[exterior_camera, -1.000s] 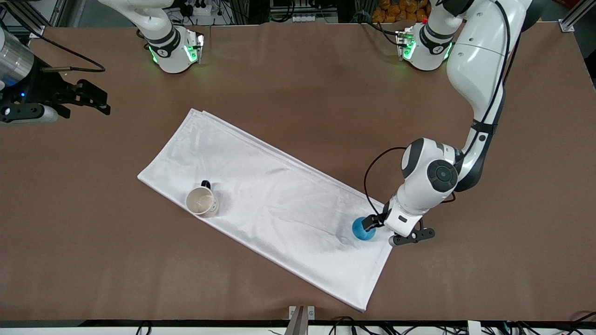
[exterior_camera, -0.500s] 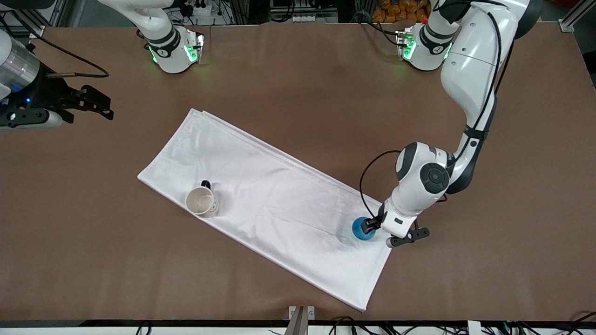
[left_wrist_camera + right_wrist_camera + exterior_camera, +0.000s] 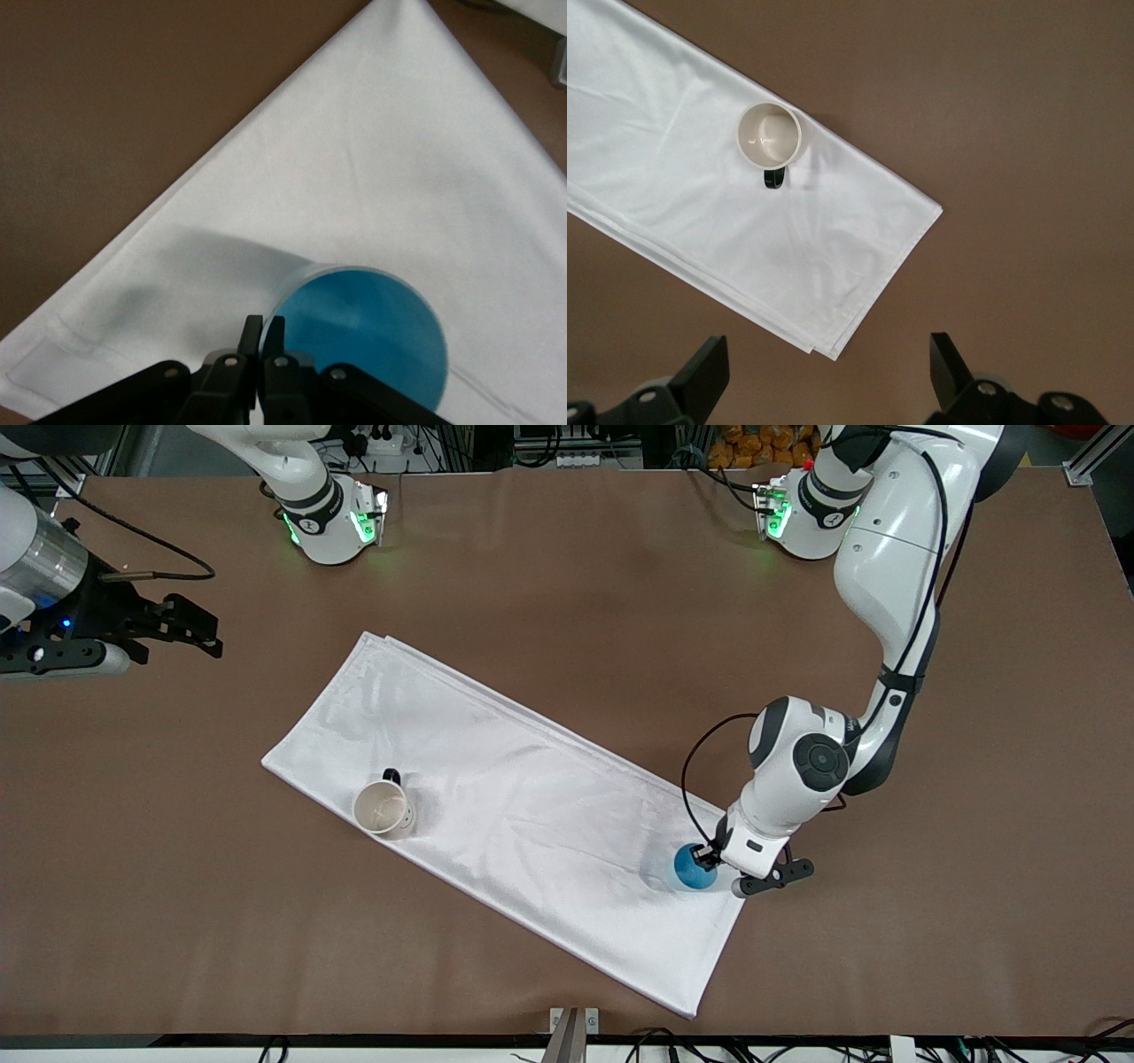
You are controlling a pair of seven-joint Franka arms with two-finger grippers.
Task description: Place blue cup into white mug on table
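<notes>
Two fingers of my left gripper (image 3: 263,332) are pinching the small bright-blue handleless cup (image 3: 694,868) by its rim; the white cylindrical black-handled mug (image 3: 384,809) is standing well apart, toward the right arm's end, where my right gripper (image 3: 824,372) is moving in, spread wide.

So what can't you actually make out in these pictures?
- Blue cup: left wrist view's edge cuts off its lower rim; in the front view the left gripper covers part.
- Right gripper: its body is cut off by the wrist view's edge.
</notes>
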